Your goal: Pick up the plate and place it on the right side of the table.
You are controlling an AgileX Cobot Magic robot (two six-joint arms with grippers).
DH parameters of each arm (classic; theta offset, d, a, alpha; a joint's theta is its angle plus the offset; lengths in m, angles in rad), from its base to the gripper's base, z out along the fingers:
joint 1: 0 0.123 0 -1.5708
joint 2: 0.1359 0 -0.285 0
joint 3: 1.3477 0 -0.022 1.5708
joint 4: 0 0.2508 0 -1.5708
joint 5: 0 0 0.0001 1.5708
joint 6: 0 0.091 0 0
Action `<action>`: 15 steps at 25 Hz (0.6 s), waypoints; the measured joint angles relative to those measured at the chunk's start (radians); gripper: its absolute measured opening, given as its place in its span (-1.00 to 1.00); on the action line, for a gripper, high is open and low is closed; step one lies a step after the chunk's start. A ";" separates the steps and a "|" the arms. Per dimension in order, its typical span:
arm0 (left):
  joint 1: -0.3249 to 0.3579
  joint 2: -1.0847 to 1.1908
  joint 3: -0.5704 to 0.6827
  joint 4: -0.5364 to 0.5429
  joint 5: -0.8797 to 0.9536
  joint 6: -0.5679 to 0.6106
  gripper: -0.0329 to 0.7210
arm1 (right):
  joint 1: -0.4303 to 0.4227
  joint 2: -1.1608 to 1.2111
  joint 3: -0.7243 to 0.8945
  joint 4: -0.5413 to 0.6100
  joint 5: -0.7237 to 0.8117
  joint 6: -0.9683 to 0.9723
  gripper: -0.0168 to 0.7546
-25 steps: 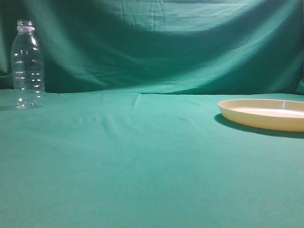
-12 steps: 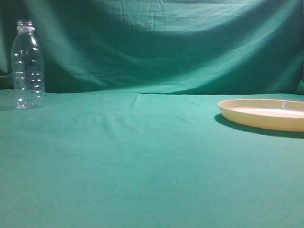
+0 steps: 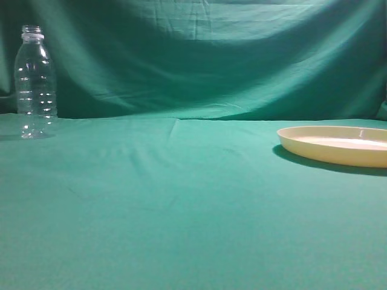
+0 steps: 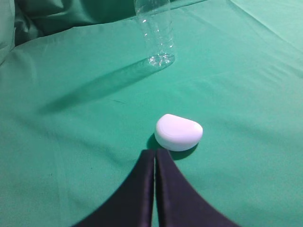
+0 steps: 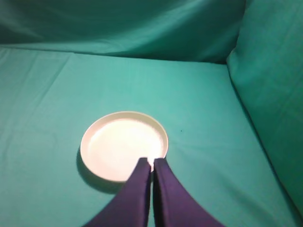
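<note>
Nothing has moved across the last second: plate (image 3: 338, 145) sits flat at the right edge of the bench (image 3: 181, 211), bottle (image 3: 35, 81) far left. Both jaws pressed together, empty: right gripper (image 5: 152, 165) above the plate's near rim, left gripper (image 4: 155, 153) by a white lump (image 4: 178, 132). Placement looks done.

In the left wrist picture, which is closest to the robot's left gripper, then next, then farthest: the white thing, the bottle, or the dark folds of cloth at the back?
1. The small white thing, just ahead of the left gripper, slightly right.
2. The clear bottle, standing farther up the table.
3. The folded cloth, behind the bottle at the top left.
</note>
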 joint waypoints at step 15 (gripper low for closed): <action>0.000 0.000 0.000 0.000 0.000 0.000 -0.91 | 0.001 -0.254 0.660 -0.016 -0.488 -0.001 -0.96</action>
